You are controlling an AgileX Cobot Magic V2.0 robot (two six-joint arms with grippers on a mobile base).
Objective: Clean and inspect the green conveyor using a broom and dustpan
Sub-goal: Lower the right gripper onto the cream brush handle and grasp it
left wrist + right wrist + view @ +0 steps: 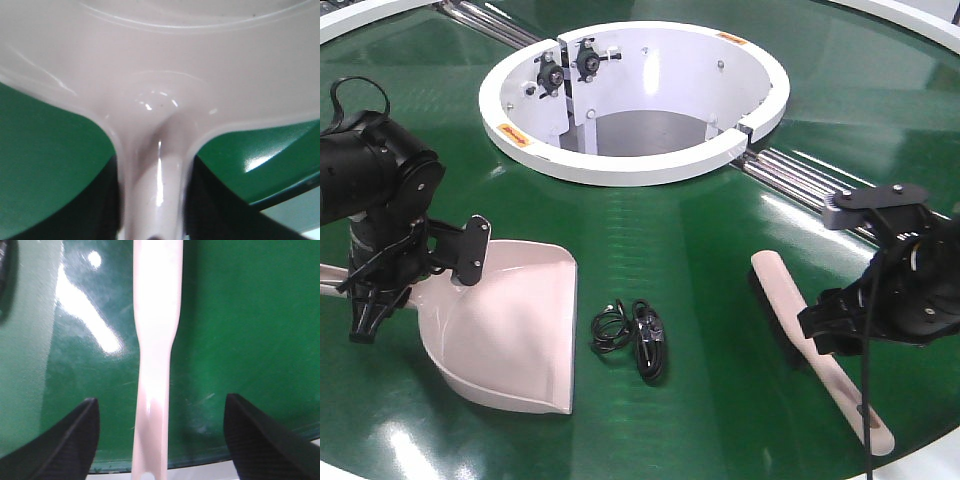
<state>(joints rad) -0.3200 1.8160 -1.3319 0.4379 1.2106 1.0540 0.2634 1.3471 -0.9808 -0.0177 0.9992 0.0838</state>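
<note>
Centre the right gripper, its jaws spread astride the narrow pale beige plastic broom on the glossy dark-green conveyor belt, then close squarely; left gripper closure at the wide beige-pink plastic dustpan handle cannot be determined.

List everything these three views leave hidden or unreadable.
- Left hand grip: in the front view the arm covers the dustpan handle, and the left wrist view shows the fingers only as a blur.
- Broom middle: front view, only its edge hidden behind the right hand.
- Black tangle on the green conveyor: too small to identify.
- Orange labels on the white hub: too small to read.
</note>
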